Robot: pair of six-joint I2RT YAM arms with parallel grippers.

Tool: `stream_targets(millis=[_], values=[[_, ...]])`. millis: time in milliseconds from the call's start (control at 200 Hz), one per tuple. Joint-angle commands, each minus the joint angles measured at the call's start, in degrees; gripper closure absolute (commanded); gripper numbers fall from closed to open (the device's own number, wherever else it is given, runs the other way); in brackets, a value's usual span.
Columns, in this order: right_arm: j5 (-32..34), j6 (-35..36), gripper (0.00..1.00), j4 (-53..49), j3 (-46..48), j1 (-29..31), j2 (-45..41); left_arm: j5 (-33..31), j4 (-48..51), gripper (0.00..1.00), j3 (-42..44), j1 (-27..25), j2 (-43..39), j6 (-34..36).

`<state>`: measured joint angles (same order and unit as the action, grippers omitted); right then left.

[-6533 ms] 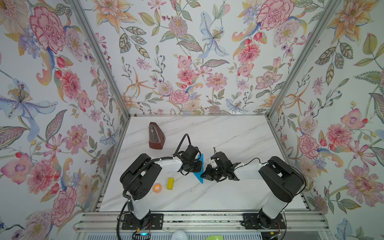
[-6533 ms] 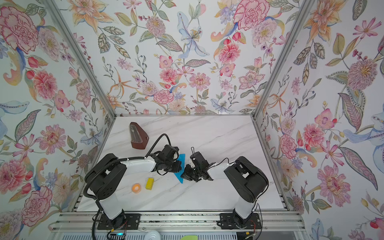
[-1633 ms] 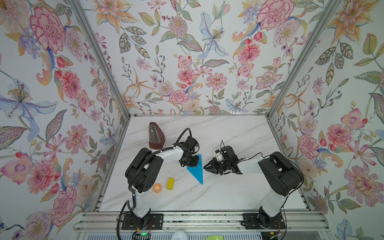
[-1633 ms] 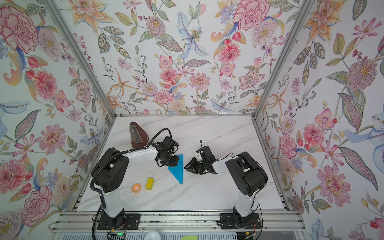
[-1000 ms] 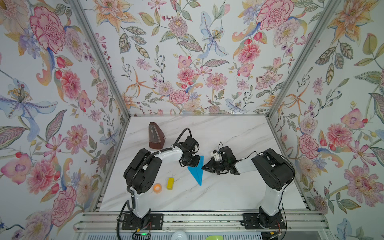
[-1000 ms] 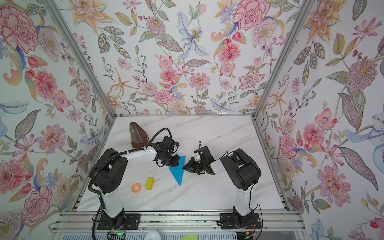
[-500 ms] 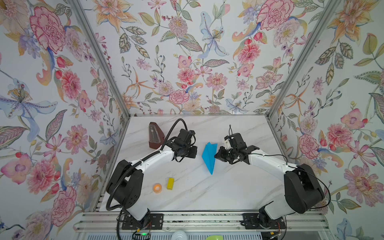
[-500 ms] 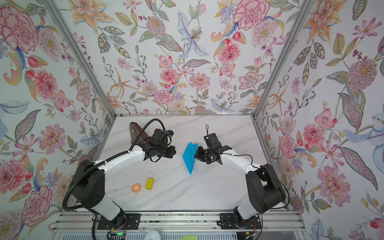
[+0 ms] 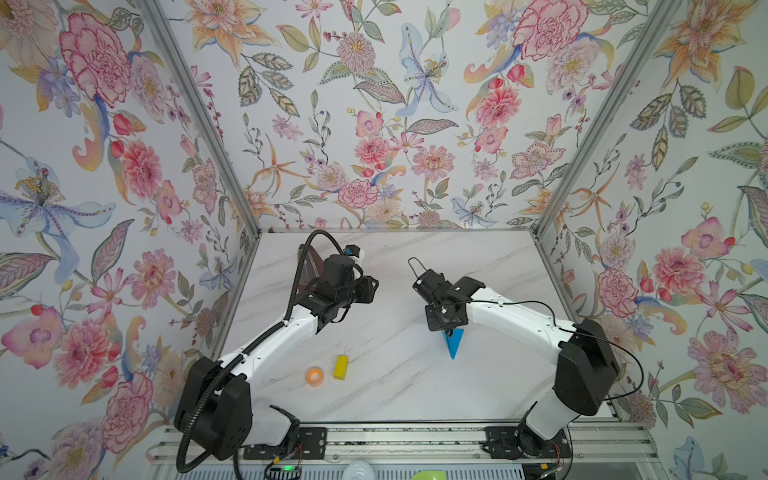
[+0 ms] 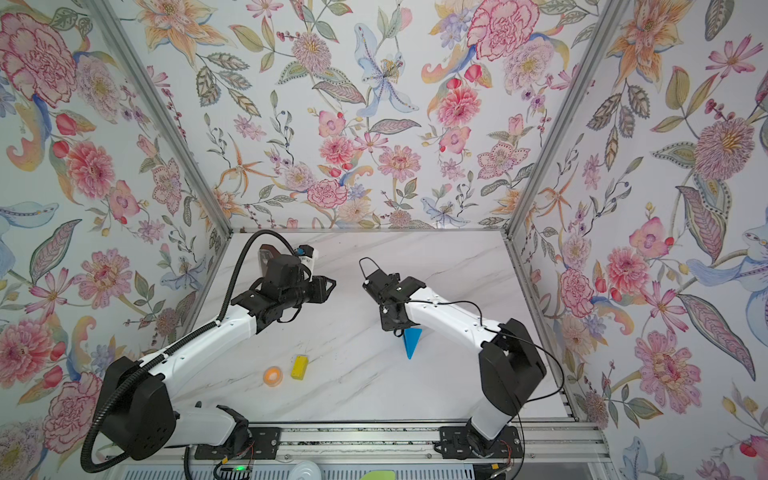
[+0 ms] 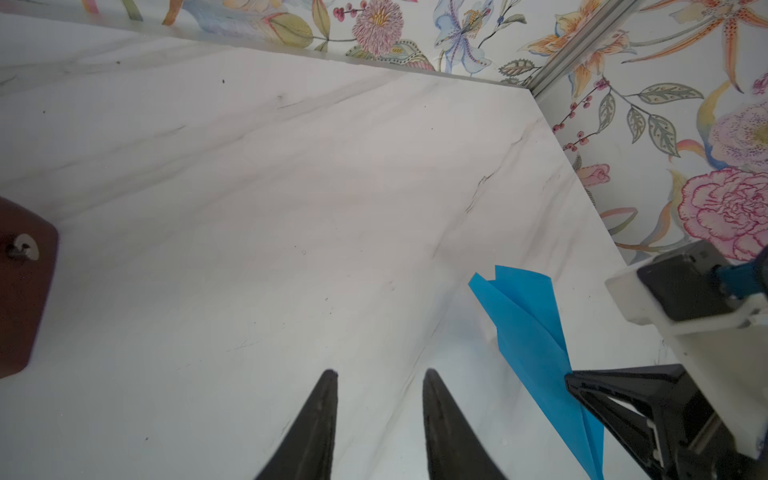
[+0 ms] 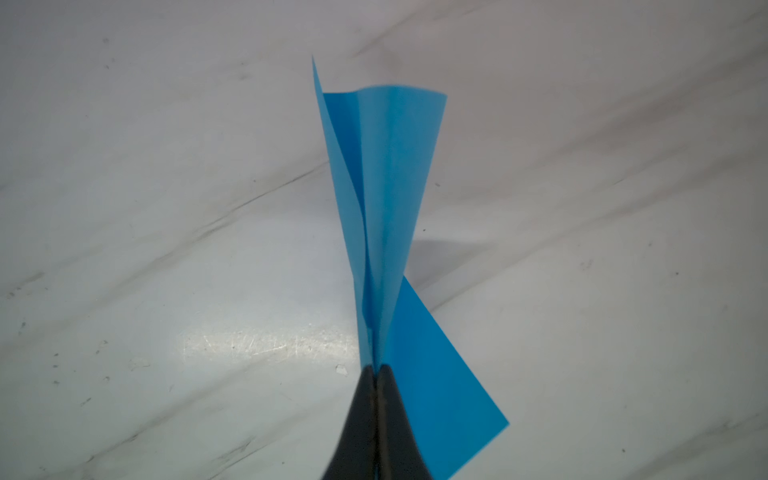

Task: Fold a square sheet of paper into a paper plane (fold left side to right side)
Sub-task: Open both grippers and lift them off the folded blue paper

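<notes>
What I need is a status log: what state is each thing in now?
paper plane, folded, gripped by right pincer
right pincer, shut on the paper plane
left pincer, open, empty
yellow block, lying loose
orange ring, lying flat, loose
brown block, standing, untouched

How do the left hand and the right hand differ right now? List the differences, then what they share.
Grip: the left hand stands open; the right hand is pinched shut.
Load: the left hand holds nothing; the right hand grips the blue paper plane.
Place: the left hand is apart from the plane; the right hand is on it.
Shared: both are black and tapered, over the marble table.
</notes>
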<state>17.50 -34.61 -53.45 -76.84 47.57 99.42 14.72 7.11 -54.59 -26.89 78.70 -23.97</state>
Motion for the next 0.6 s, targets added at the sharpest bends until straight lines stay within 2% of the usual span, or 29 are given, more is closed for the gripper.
stream_targets(millis=[0, 150, 310, 520, 596], values=[[-2.5, -2.2, 0.79, -2.5, -4.8, 4.3, 5.6, 3.0, -4.8, 0.6, 3.1, 1.2, -2.2, -3.5], [-12.7, -2.9, 0.7, 5.0, -4.6, 5.3, 5.6, 6.1, -5.2, 0.63, 4.2, 1.3, -1.6, -3.3], [-17.9, -3.2, 0.69, 9.6, 0.2, 2.7, -0.5, 10.2, -7.0, 0.63, 5.8, 0.5, 0.4, -5.2], [-24.6, -3.8, 0.68, 15.4, 11.0, -4.9, -12.3, 11.2, -9.3, 0.63, 6.3, -5.8, 4.5, -7.6], [-26.0, -4.0, 0.71, 16.7, 15.9, -8.5, -15.7, 11.1, -11.0, 0.62, 6.5, -8.5, 6.3, -9.3]])
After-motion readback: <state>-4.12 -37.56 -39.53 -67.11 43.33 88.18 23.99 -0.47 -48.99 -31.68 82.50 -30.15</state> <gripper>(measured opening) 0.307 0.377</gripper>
